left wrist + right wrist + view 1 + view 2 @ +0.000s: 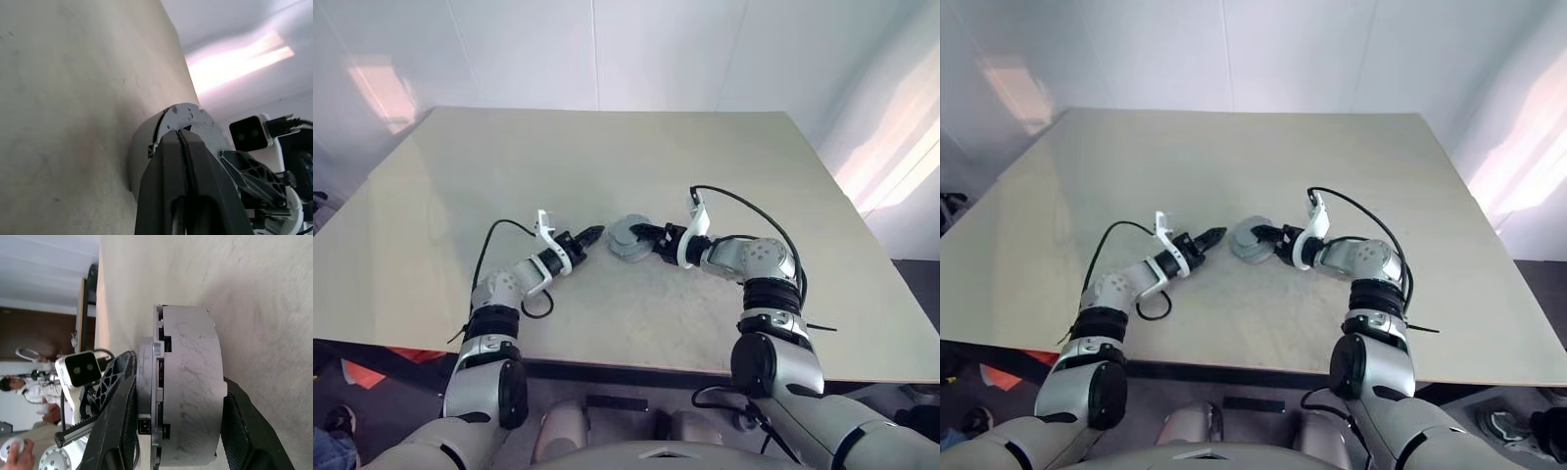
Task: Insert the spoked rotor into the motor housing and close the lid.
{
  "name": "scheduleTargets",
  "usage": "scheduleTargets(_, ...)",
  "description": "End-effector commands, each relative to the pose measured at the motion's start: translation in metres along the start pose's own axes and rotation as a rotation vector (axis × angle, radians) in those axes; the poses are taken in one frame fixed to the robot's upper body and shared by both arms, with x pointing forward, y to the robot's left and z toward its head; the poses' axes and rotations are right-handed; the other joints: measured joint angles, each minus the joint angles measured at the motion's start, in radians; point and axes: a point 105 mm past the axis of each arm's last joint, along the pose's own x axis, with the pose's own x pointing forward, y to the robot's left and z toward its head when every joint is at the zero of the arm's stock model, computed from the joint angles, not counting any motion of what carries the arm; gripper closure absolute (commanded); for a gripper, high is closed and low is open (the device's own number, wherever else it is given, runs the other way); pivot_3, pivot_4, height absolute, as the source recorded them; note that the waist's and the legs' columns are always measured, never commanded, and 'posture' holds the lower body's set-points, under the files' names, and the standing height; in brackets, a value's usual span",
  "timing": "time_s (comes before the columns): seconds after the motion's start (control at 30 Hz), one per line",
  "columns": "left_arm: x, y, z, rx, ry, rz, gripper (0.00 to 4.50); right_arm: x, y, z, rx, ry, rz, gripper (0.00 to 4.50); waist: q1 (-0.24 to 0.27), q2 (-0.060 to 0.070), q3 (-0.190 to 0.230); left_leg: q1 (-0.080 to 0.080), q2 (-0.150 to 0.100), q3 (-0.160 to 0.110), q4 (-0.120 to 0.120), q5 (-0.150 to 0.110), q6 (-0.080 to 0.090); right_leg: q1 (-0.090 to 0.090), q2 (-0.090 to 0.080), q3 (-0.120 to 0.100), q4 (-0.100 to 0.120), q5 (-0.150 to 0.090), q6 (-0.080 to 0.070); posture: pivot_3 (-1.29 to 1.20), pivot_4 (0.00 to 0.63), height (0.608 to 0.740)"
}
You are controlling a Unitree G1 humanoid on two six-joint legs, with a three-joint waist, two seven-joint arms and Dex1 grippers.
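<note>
- Nearest, two pincers low over the pale counter (pixel 724 157), pointing toward each other near the middle.
- Left pincer (pixel 591 233): black fingers pressed together, tips meeting, nothing between them; tip just beside the grey round assembly, contact with it not clear.
- Right pincer (pixel 642 233): fingers spread around the grey round assembly and gripping it, one finger on each flat side as seen in the right wrist view.
- Motor housing (pixel 190 387): thick grey drum with scuffed outer wall, lying roughly flat in the right pincer's grip, close above the counter; whether touching the surface cannot be told.
- Lid (pixel 188 115): light round plate with small holes, seated on one face of the housing, seen from the left wrist view just past the closed fingertips; seam visible between plate and drum.
- Small notches and a little square connector along the seam side of the housing in the right wrist view.
- Spoked rotor: cannot tell; inside of the housing hidden.
- White wrist camera of the left arm (pixel 82 367) facing back in the right wrist view, beyond the housing.
- Person (pixel 22 391) in light clothing standing in the background beyond the counter edge, in the right wrist view.
- Black cables looping from both forearms over the counter.
</note>
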Motion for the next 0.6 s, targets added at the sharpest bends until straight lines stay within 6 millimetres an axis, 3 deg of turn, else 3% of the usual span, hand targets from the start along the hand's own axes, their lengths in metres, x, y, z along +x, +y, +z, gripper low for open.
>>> scheduleTargets(0.03, -0.001, -0.013, 0.022, -0.004, -0.086, -0.049, 4.50, -0.002, 0.033, 0.030, -0.004, -0.100, 0.106, 2.28, 0.001, 0.000, 0.000, -0.002, 0.000, 0.000, 0.000, 0.000, 0.000, -0.001, 0.000, 0.000, 0.000, 0.000, 0.000, 0.00, 0.000, 0.740)
scheduleTargets(0.17, -0.005, -0.014, 0.026, -0.034, -0.125, -0.063, 4.50, 0.000, 0.051, 0.049, 0.043, -0.169, 0.159, 2.28, 0.003, 0.000, 0.000, -0.016, 0.000, 0.000, 0.003, 0.000, 0.001, -0.014, 0.000, 0.000, 0.002, 0.001, -0.001, 0.00, 0.000, 0.740)
scheduleTargets(0.33, -0.009, -0.015, 0.022, -0.088, -0.138, -0.084, 4.50, 0.008, 0.080, 0.058, 0.045, -0.186, 0.224, 2.28, 0.003, 0.000, 0.001, -0.020, 0.002, 0.000, 0.005, -0.001, 0.002, -0.017, 0.001, -0.001, 0.002, 0.001, -0.002, 0.00, 0.000, 0.740)
scheduleTargets(0.5, -0.015, -0.017, 0.025, -0.120, -0.178, -0.105, 2.97, 0.013, 0.093, 0.063, 0.045, -0.189, 0.236, 2.28, 0.004, 0.000, 0.001, -0.020, 0.002, 0.000, 0.005, -0.001, 0.002, -0.017, 0.001, -0.001, 0.002, 0.001, -0.002, 0.00, 0.000, 0.740)
scheduleTargets(0.6, -0.016, -0.022, 0.024, -0.137, -0.182, -0.134, 1.79, 0.014, 0.097, 0.062, 0.045, -0.174, 0.244, 2.28, 0.005, 0.000, 0.001, -0.021, 0.002, 0.000, 0.007, -0.001, 0.002, -0.017, 0.001, -0.001, 0.003, 0.002, -0.002, 0.00, 0.000, 0.740)
